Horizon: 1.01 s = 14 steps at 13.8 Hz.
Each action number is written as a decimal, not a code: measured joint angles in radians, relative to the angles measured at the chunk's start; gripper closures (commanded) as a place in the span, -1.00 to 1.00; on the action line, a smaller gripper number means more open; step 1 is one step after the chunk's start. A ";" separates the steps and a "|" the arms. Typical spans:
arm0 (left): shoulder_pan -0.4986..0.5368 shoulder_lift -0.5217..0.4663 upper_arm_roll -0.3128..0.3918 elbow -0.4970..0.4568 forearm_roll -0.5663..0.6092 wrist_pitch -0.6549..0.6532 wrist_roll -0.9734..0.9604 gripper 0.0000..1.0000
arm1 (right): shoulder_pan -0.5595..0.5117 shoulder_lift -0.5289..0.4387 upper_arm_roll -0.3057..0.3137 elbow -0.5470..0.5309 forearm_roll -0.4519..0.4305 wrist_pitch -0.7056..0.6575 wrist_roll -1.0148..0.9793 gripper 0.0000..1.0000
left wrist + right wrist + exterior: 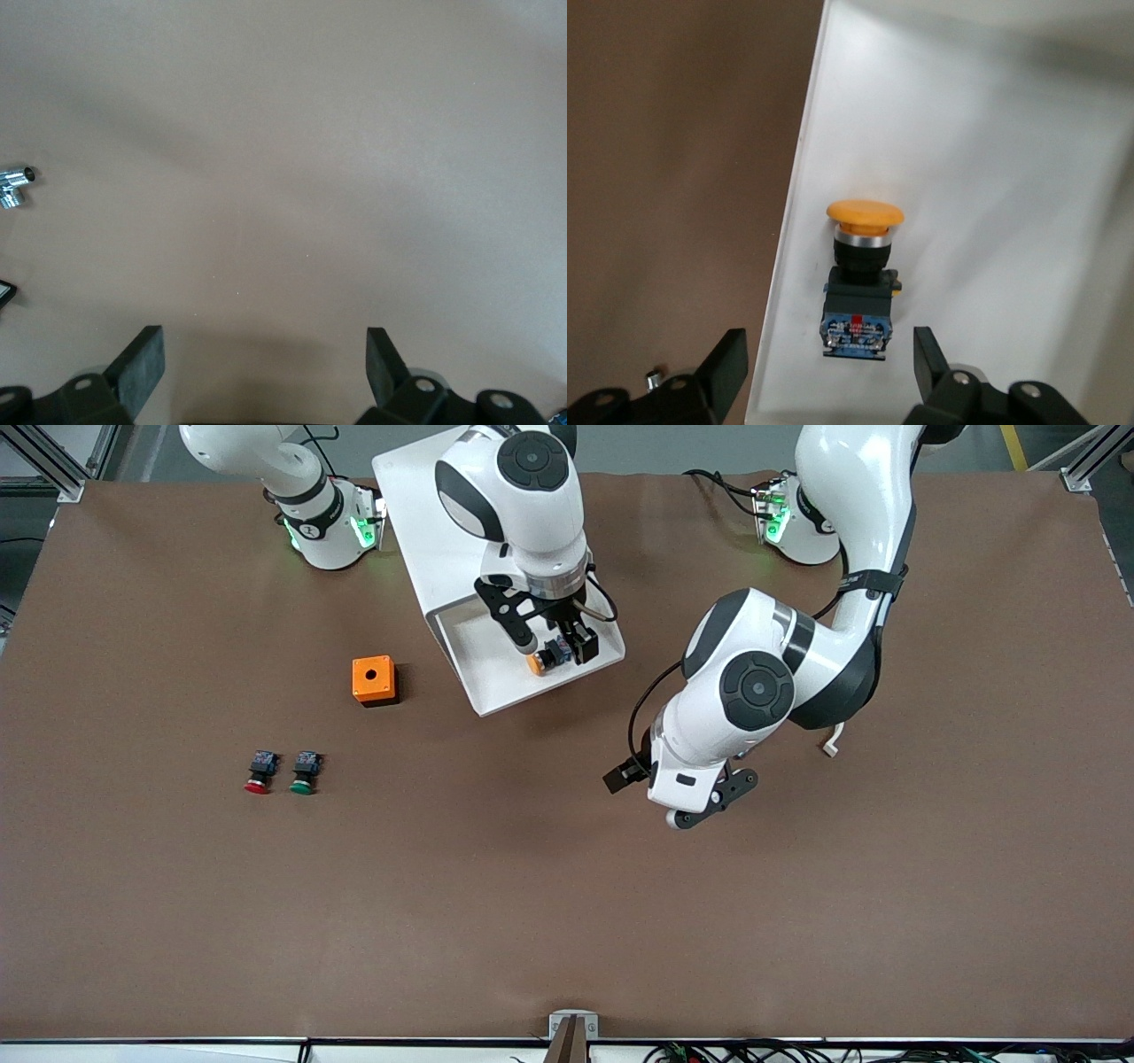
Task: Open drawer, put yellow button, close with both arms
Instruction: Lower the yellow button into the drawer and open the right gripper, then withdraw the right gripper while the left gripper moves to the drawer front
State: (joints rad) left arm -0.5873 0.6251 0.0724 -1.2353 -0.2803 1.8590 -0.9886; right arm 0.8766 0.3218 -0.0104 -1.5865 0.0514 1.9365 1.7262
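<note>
Front view, toward the right arm's end of the surface (177, 921): the red button (259, 771) and the green button (304, 771) sit side by side, just apart, with wide bare room around them. An orange box (374, 680) stands farther from the camera, between them and the cabinet (416, 522). The drawer (496, 682) is pulled out of the cabinet toward the camera, its white floor open. The right gripper (551, 651) hangs over the drawer, and the yellow button (547, 657) lies on the drawer floor under it.

In the right wrist view the yellow button (862, 274) lies on its side, cap pointing away from the fingers (726, 363), its blue end in line with the gap between them. The fingers are spread wide and touch nothing. The button is close beside one drawer (992, 159) edge, with much free floor toward the other.

The left gripper (678, 793) hovers over bare surface toward the left arm's end, well apart from the drawer. In the left wrist view its fingers (142, 363) stand wide apart, holding nothing, above plain brown surface (292, 177)
</note>
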 measured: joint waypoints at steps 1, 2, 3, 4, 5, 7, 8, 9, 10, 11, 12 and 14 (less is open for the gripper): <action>-0.001 0.001 0.000 -0.002 0.000 0.000 0.000 -1.00 | -0.016 -0.001 -0.005 0.041 0.000 -0.079 -0.119 -1.00; -0.005 0.004 -0.001 -0.005 0.000 0.000 0.000 -1.00 | -0.040 -0.003 -0.009 0.087 -0.001 -0.162 -0.250 -1.00; -0.013 0.009 -0.001 -0.008 0.000 0.000 0.000 -1.00 | -0.074 -0.006 -0.013 0.128 -0.001 -0.237 -0.369 -1.00; -0.023 0.012 -0.001 -0.010 0.000 0.000 0.000 -1.00 | -0.117 -0.009 -0.016 0.164 -0.001 -0.298 -0.473 -1.00; -0.035 0.016 -0.002 -0.011 0.000 0.000 0.000 -1.00 | -0.167 -0.014 -0.017 0.191 0.000 -0.343 -0.572 -1.00; -0.062 0.023 -0.002 -0.012 0.000 0.000 0.000 -1.00 | -0.277 -0.029 -0.021 0.217 0.000 -0.406 -0.794 -1.00; -0.076 0.027 -0.003 -0.012 0.000 0.001 0.000 -1.00 | -0.338 -0.038 -0.022 0.221 0.001 -0.432 -0.910 -1.00; -0.088 0.031 -0.003 -0.013 0.000 0.002 0.000 -1.00 | -0.399 -0.047 -0.023 0.222 0.000 -0.458 -1.022 -1.00; -0.099 0.033 -0.003 -0.013 0.000 0.003 0.000 -1.00 | -0.457 -0.055 -0.025 0.222 0.000 -0.481 -1.130 -1.00; -0.113 0.035 -0.003 -0.013 0.000 0.003 0.000 -1.00 | -0.512 -0.060 -0.026 0.222 -0.001 -0.499 -1.226 -1.00; -0.126 0.035 -0.004 -0.013 0.000 0.004 0.000 -1.00 | -0.568 -0.065 -0.026 0.222 -0.001 -0.512 -1.311 -1.00; -0.146 0.036 -0.004 -0.014 0.000 0.004 -0.001 -1.00 | -0.672 -0.073 -0.026 0.222 -0.001 -0.532 -1.464 -1.00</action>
State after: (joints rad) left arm -0.7332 0.6610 0.0688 -1.2490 -0.2803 1.8627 -0.9894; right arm 0.2043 0.2490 -0.0369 -1.3642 0.0502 1.4040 0.2621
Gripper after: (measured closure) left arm 0.000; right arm 0.000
